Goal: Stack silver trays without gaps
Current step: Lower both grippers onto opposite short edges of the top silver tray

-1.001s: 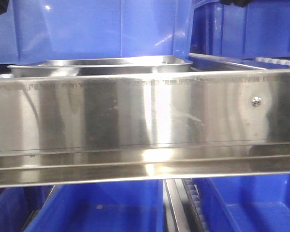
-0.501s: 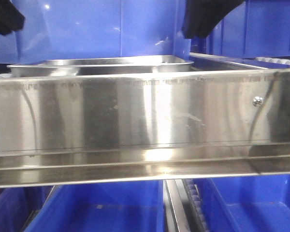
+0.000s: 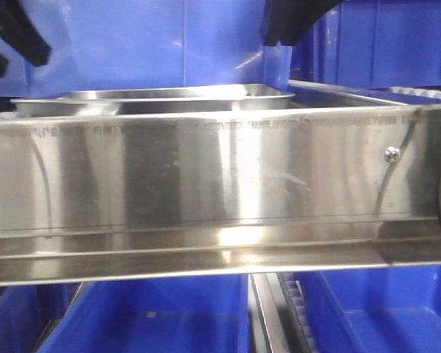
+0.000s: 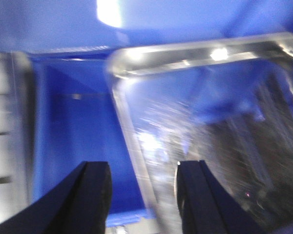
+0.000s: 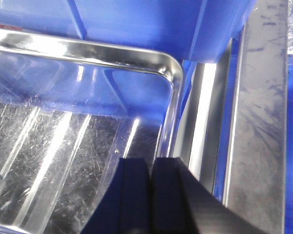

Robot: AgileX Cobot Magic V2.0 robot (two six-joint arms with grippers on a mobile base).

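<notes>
Silver tray (image 3: 169, 94): flat, just behind the steel rail (image 3: 206, 176), in front of the blue bin (image 3: 132, 44).
Left end effector (image 4: 145, 195): spread wide, straddling the tray's left rim from above.
Right end effector (image 5: 151, 195): pressed together, empty, over the tray's right rim.

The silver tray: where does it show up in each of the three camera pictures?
Front view: the tray sits upper middle, behind the long steel rail.
Left wrist: the tray shows its rounded corner and rim, upper centre to right.
Right wrist: the tray fills the left, corner at upper centre.
Shared landmark: the blue bin right behind it.
</notes>
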